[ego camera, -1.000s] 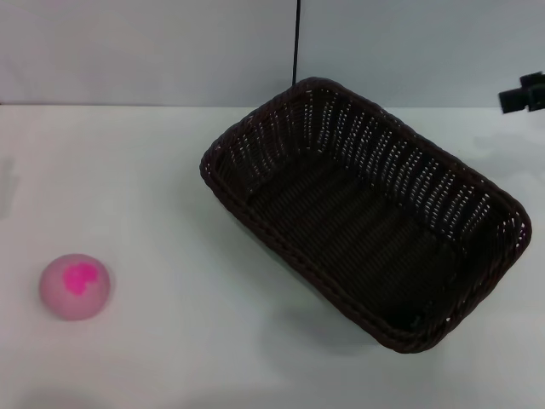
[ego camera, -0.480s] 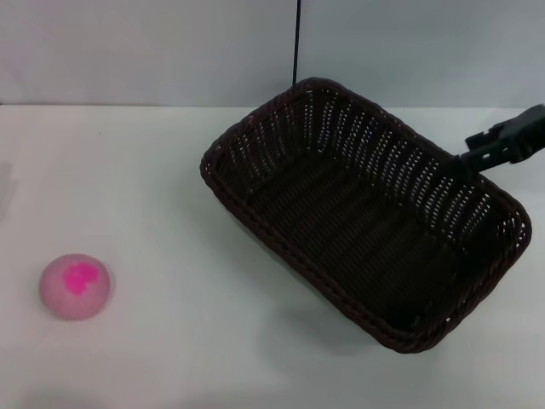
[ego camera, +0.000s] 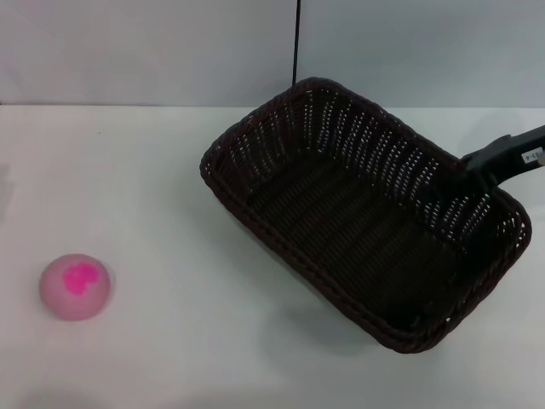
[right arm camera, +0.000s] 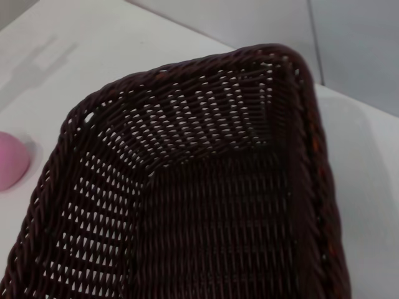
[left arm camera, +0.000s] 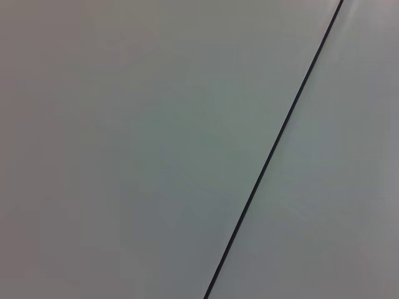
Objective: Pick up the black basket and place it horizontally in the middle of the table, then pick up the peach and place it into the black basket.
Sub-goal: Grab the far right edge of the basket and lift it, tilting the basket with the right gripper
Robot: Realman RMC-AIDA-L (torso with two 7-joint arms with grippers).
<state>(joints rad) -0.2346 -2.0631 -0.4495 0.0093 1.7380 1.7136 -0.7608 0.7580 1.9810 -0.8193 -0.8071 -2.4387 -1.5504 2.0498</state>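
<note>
The black basket (ego camera: 362, 213) lies empty and slanted on the white table (ego camera: 170, 187), right of the middle. The right wrist view looks down into the basket (right arm camera: 206, 187). The peach (ego camera: 74, 285) sits at the front left of the table, far from the basket; its edge shows in the right wrist view (right arm camera: 11, 161). My right gripper (ego camera: 477, 169) reaches in from the right edge, its fingers astride the basket's far right rim. My left gripper is out of view.
A grey wall with a thin black vertical seam (ego camera: 296, 43) stands behind the table. The left wrist view shows only this wall and seam (left arm camera: 274, 149). Bare tabletop lies between the peach and the basket.
My right gripper has come in from the far right edge, down and left, to the basket's far right rim. Basket and peach have not moved.
</note>
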